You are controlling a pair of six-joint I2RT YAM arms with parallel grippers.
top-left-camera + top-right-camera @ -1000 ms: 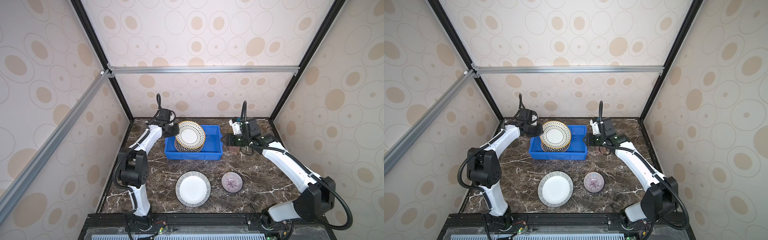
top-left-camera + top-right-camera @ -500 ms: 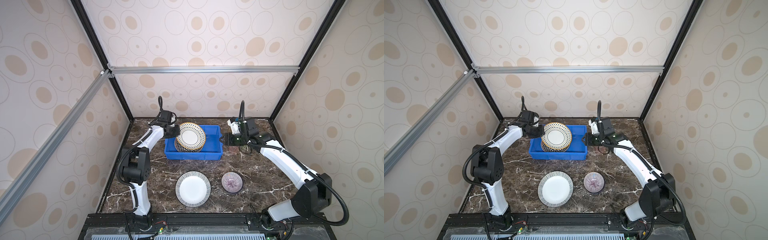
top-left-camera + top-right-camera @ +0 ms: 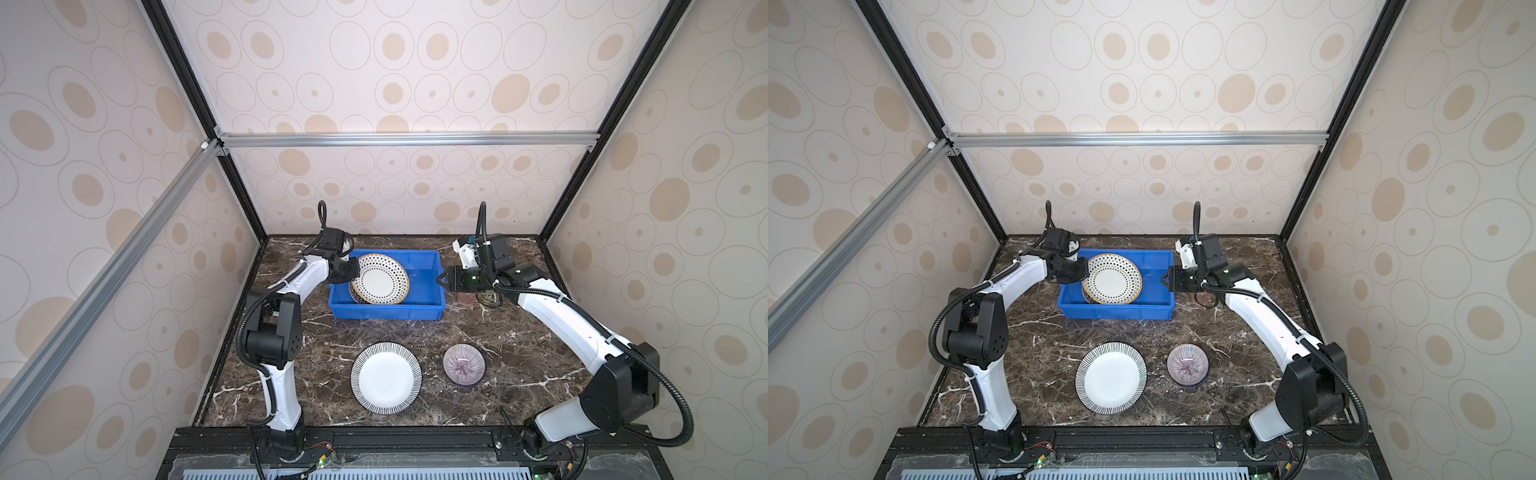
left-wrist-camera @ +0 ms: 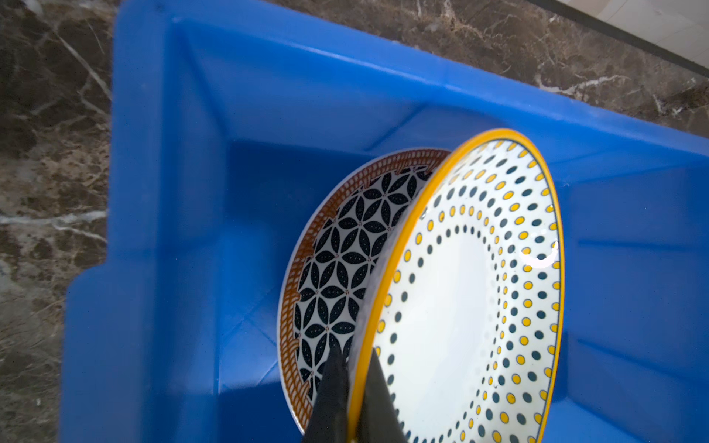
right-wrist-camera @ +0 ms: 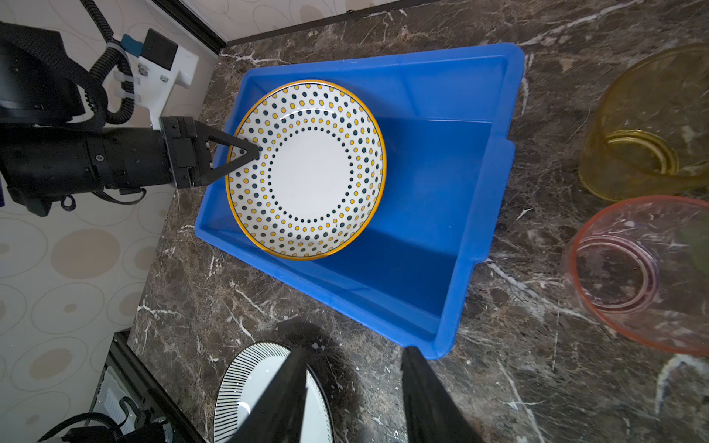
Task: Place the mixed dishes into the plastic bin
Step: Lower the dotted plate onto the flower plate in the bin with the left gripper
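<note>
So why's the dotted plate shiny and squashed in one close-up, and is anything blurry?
Left wrist view: the dotted plate shows small white glints near its rim and is seen at a slant; right wrist view: it looks round and sharp, while the pink tumbler at the frame's edge looks soft.

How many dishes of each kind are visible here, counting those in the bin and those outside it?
Plates: 3 (dotted plate, lattice plate, striped plate)
Bowls: 1 (bowl)
Tumblers: 2 clearly seen (yellow tumbler, pink tumbler)
Total: 6
</note>
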